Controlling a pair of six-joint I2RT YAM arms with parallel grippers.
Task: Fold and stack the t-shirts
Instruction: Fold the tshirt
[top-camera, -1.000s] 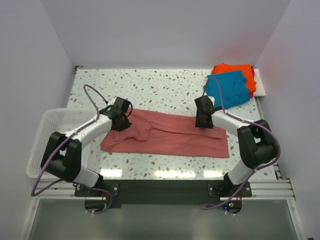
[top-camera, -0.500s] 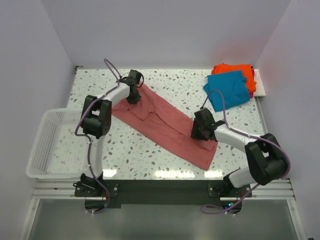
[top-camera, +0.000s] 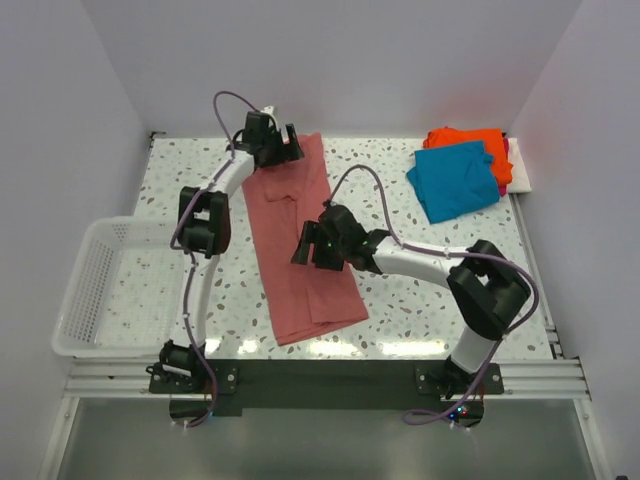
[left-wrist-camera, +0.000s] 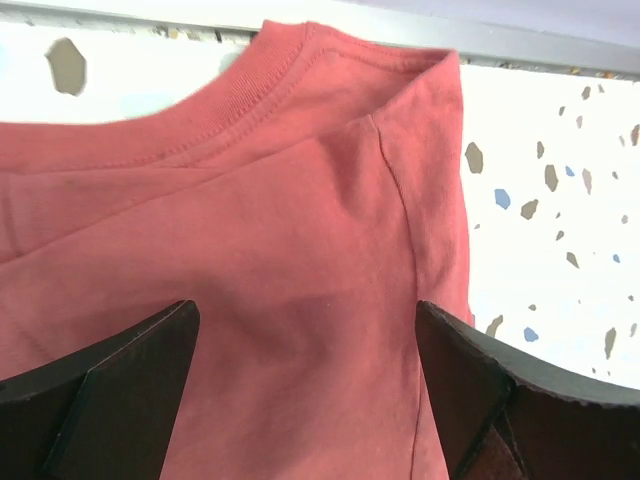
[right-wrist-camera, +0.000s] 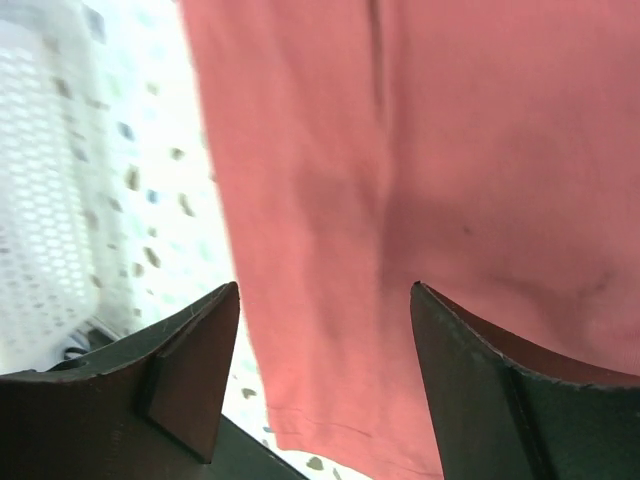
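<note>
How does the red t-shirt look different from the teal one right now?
The dusty-red t-shirt lies stretched in a long strip down the table; the teal-blue t-shirt is folded compact at the far right. The red one covers far more area than the teal. The red rests on the table itself, the teal partly on an orange shirt. Both lie flat.

The magenta shirt (top-camera: 506, 150) is peeking out as a sliver from under the orange shirt (top-camera: 470, 137) at far right. The dusty-red shirt (left-wrist-camera: 300, 250) is running past both wrist views' edges; the basket (right-wrist-camera: 45, 190) is appearing blurred.
</note>
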